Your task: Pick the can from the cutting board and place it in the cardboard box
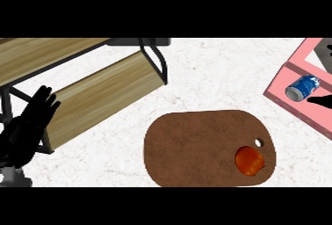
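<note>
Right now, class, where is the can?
In the head view the can lies on its side at the right edge, inside the pink box, beyond the cutting board.

A: Illumination level?
B: Bright and even across the white counter (214, 74); no glare.
A: Shadows?
B: Nearly none; the cutting board (194, 145) casts no distinct shadow. The left hand (29, 125), at 9 o'clock, reads as flat black.
</note>
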`<state>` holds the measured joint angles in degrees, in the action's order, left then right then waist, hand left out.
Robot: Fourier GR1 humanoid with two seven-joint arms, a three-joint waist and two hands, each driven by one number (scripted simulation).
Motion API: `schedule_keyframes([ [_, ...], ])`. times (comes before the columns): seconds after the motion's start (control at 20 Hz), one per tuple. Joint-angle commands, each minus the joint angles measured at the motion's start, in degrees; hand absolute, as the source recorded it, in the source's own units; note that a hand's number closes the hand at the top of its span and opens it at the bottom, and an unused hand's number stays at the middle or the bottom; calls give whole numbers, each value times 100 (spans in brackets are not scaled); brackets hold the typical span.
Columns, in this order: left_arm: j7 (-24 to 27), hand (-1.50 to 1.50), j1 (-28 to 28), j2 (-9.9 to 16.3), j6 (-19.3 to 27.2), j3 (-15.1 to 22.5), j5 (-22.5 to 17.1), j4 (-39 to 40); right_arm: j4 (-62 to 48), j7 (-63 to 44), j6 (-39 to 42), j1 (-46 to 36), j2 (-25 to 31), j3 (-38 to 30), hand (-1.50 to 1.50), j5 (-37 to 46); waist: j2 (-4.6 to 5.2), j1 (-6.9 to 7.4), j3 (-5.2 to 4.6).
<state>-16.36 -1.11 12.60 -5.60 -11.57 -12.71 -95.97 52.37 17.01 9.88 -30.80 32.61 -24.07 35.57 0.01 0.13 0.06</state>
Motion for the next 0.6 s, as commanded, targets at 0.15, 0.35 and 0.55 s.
schedule_keyframes([
  [0.15, 81, 0, -80, 40, -83, -58, -30, 172, -451, 20, 433, -301, 318, -1372, -150, -1448, 6, -26, 0],
  [0.35, -216, 0, -347, 27, 97, -40, -4, 83, -854, 27, 762, -203, 783, -1694, -150, -1805, 8, -3, 0],
  [0.55, 42, 0, 148, -69, -138, 75, 5, -160, -1677, -141, 1070, -562, 1431, -1877, -150, -2025, 15, 80, 0],
])
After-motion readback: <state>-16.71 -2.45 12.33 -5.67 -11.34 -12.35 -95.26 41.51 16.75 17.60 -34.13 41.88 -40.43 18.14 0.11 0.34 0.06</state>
